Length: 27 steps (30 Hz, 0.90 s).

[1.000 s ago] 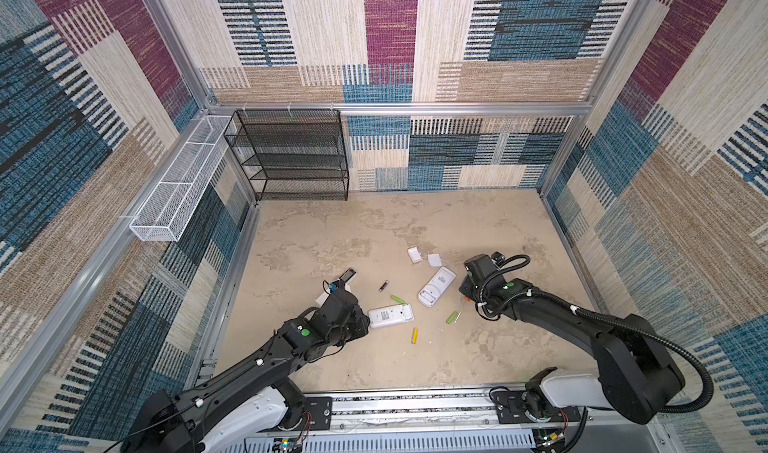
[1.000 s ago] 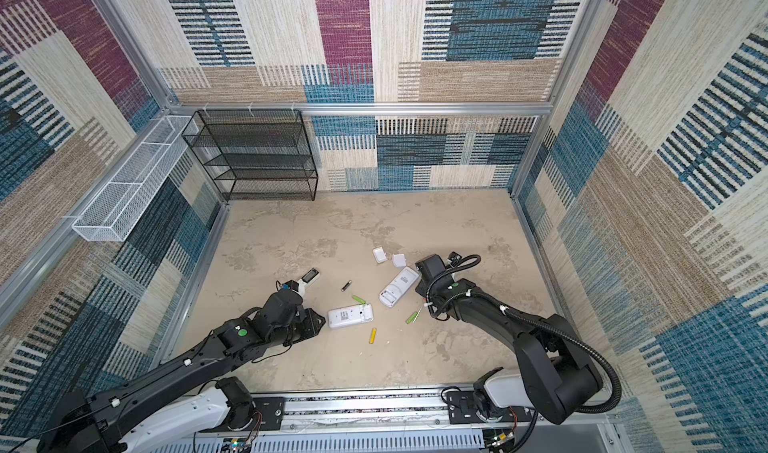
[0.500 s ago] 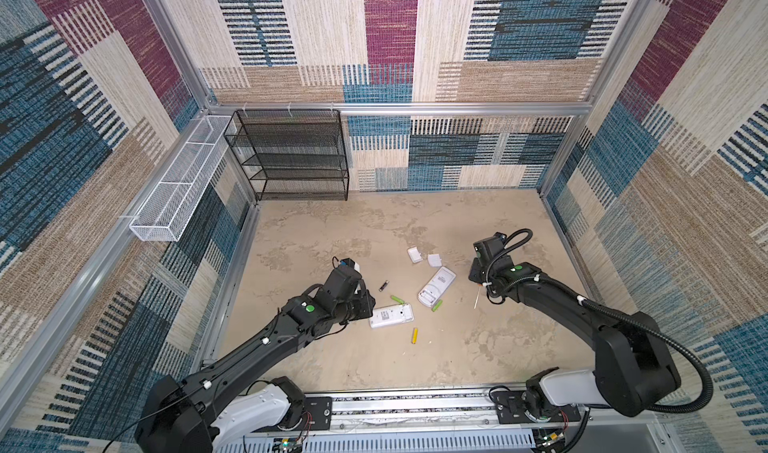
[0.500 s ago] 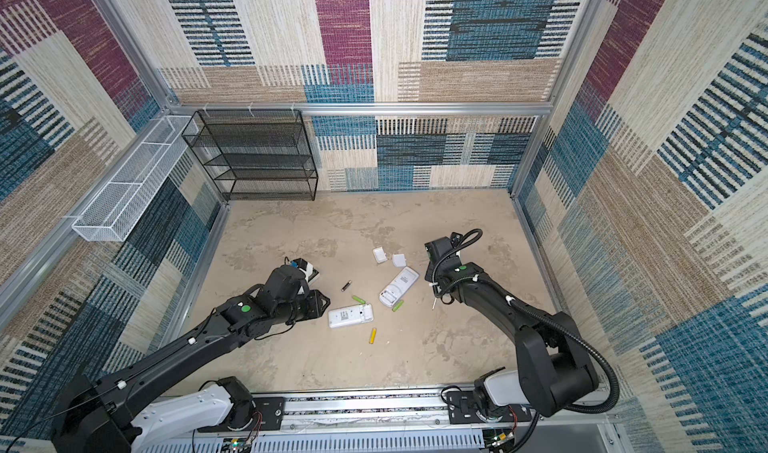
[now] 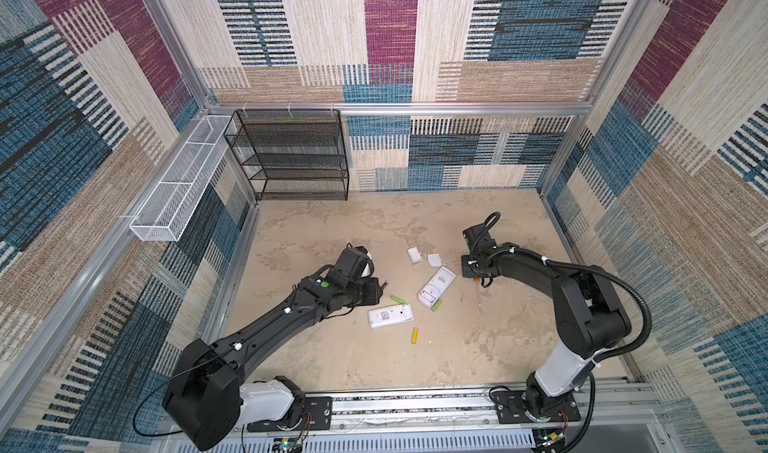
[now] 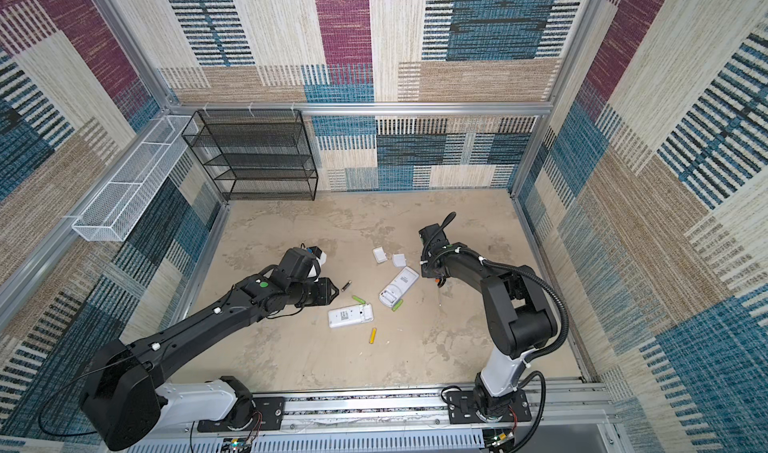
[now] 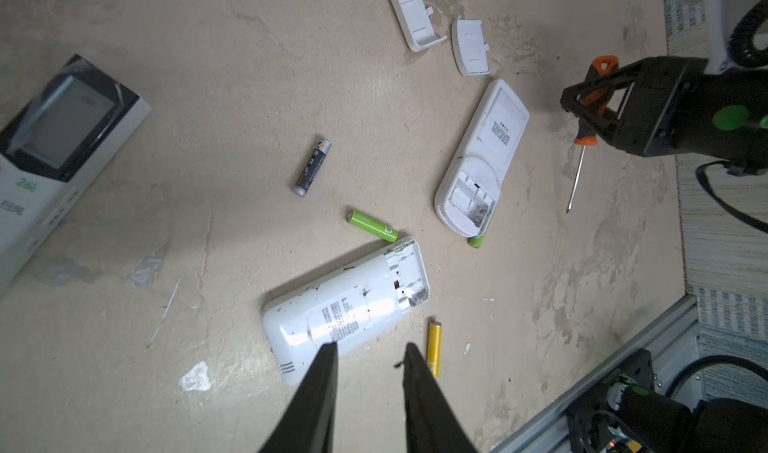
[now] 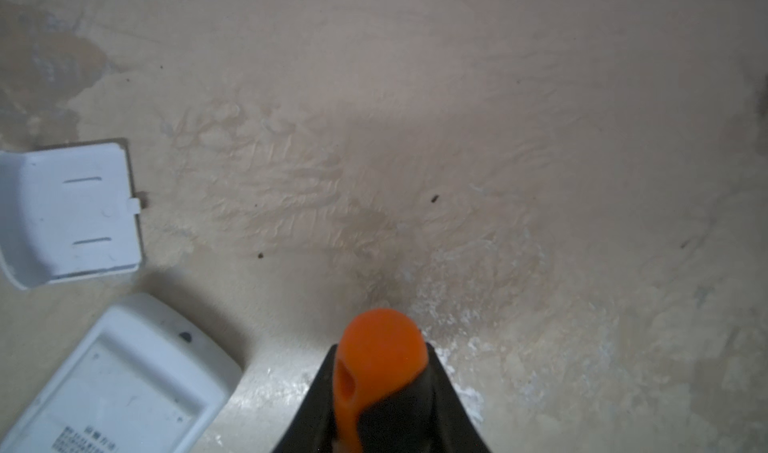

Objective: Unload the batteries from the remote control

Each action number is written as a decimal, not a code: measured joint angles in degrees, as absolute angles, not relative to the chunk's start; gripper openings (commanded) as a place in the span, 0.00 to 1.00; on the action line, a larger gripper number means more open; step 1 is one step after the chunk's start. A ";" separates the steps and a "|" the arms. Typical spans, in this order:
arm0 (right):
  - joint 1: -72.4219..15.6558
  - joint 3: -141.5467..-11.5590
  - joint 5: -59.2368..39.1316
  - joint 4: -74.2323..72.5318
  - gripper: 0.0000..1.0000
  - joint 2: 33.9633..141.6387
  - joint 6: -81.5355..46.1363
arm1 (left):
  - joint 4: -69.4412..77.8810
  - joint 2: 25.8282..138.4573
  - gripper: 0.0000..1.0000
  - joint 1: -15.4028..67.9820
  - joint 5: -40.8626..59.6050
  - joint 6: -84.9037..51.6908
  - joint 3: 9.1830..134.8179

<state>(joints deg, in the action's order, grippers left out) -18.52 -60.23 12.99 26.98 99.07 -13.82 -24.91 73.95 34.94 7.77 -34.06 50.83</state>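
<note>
Two white remotes (image 7: 345, 305) (image 7: 484, 152) lie face down with their battery bays open; both top views show them (image 5: 390, 316) (image 5: 436, 284). Loose batteries lie on the floor around them: a black one (image 7: 311, 167), a green one (image 7: 371, 225), a green one (image 7: 477, 241) half hidden under the far remote, and a yellow one (image 7: 434, 349). My left gripper (image 7: 370, 349) hovers open and empty above the near remote's end. My right gripper (image 8: 380, 359) is shut on the orange handle of a screwdriver (image 8: 380, 338), whose shaft (image 5: 478, 295) points down at the floor.
Two white battery covers (image 7: 415, 14) (image 7: 471, 46) lie beyond the remotes. A third remote (image 7: 62, 139) with a screen lies face up beside my left arm. A black wire shelf (image 5: 291, 156) and a white wire basket (image 5: 178, 193) stand at the back left.
My left gripper has risen, drawn back from the near remote and opened a little. My right gripper has carried the screwdriver toward the back. A green battery has shifted against the far remote's end.
</note>
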 measured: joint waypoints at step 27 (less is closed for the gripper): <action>-18.52 -63.48 12.38 27.29 0.51 99.92 -11.97 | -37.65 71.72 0.87 20.86 -1.28 -18.39 57.34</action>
<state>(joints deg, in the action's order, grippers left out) -18.52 -63.48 12.38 27.29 99.92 -11.97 -37.65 71.72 20.86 -1.28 -18.39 57.34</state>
